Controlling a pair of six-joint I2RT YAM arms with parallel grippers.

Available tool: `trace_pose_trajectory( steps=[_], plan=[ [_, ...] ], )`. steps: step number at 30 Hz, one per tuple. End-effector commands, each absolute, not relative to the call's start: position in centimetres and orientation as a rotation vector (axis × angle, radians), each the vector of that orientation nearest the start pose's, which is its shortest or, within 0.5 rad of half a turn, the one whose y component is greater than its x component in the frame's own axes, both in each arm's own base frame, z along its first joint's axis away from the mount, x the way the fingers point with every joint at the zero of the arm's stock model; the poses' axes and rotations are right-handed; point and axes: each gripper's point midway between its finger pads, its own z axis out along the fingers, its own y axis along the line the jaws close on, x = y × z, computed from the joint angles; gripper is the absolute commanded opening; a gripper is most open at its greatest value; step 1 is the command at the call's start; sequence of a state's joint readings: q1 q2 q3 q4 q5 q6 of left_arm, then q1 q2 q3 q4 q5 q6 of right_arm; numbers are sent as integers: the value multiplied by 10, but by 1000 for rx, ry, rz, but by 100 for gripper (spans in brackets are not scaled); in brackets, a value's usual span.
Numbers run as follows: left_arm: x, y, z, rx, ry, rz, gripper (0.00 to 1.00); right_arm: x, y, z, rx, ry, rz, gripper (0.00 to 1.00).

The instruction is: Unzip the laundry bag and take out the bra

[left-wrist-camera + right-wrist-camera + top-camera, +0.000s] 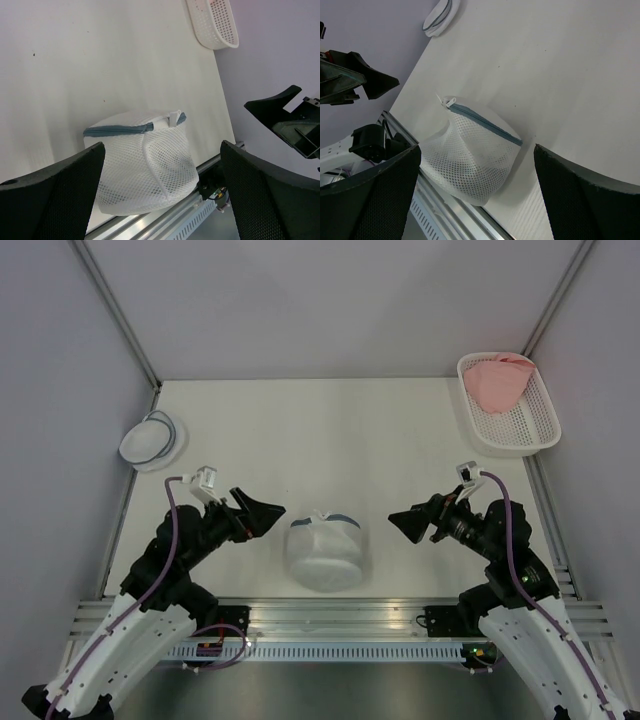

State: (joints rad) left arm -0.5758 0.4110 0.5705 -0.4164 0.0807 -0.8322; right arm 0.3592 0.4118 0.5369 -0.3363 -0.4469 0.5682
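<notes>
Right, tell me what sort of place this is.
Probably a robot test cell, not a home: white table boxed in by plain walls, left arm and right arm bolted at its edge, a laundry bag between them.

Lab test cell: aluminium rails (330, 615), plain wall panels (330, 300).

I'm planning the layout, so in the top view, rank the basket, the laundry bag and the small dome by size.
Largest to smallest:
basket
laundry bag, not far behind
small dome, clearly smallest
</notes>
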Motion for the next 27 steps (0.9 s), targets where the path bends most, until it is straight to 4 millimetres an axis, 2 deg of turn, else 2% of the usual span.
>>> trace_pose_trajectory(
  steps=[1, 4, 11, 22, 26, 27],
  plan=[
    [183, -166, 234, -246, 1946, -1023, 99, 176, 171, 229, -171, 1869, 1056, 98],
    [183, -171, 225, -322, 2002, -1061, 100, 176, 169, 225, -165, 1880, 1042, 98],
    [177, -207, 198, -538, 2232, -1255, 100, 179, 164, 216, -144, 1901, 998, 98],
    [197, -199, 170, -1012, 2216, -1219, 100, 177, 154, 209, -143, 1918, 925, 98],
    [200, -211, 162, -1103, 2239, -1281, 100, 178, 152, 209, -137, 1916, 907, 98],
    [200, -214, 151, -1150, 2269, -1280, 100, 178, 151, 208, -134, 1918, 905, 98]
  ],
)
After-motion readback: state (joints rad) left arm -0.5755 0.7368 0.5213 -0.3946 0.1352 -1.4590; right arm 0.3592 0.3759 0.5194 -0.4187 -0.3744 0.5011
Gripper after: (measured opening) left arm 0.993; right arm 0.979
